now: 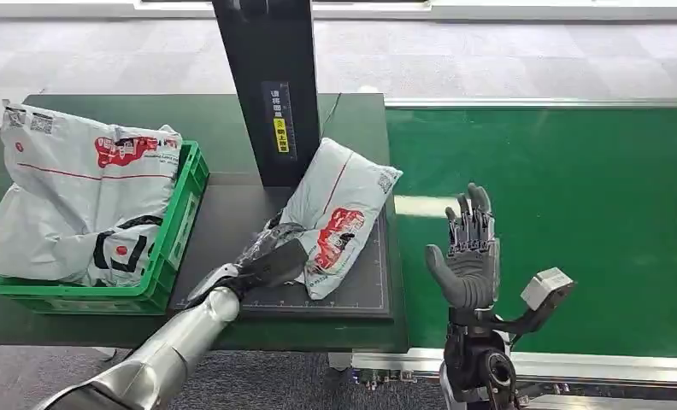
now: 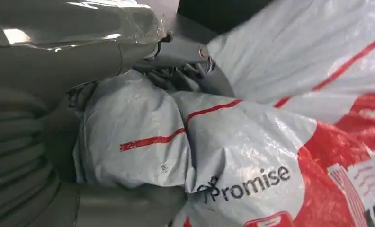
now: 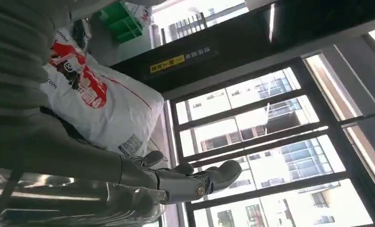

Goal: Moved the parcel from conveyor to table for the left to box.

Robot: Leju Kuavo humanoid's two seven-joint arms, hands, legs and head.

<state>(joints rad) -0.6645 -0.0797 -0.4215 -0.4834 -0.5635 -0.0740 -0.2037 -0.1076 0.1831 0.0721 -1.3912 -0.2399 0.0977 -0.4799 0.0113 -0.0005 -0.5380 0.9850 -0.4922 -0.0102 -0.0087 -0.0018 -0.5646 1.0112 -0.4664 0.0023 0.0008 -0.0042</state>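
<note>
Left hand [image 1: 271, 256] grips parcel [image 1: 339, 213] on dark table [image 1: 232, 213] beside green conveyor [image 1: 574, 213].

Parcels: three — one [image 1: 339, 213] on counter [image 1: 232, 213], two [image 1: 79, 171] [image 1: 117, 248] in crate. Crate [image 1: 177, 226]: one, green. Conveyor [image 1: 574, 213]: one. Hands: two [image 1: 271, 260] [image 1: 468, 252].

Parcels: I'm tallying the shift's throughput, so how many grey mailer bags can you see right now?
3. One parcel lies on the dark mat by the black post, gripped by the left hand. Two large parcels fill the green crate; others may be hidden beneath them.
</note>
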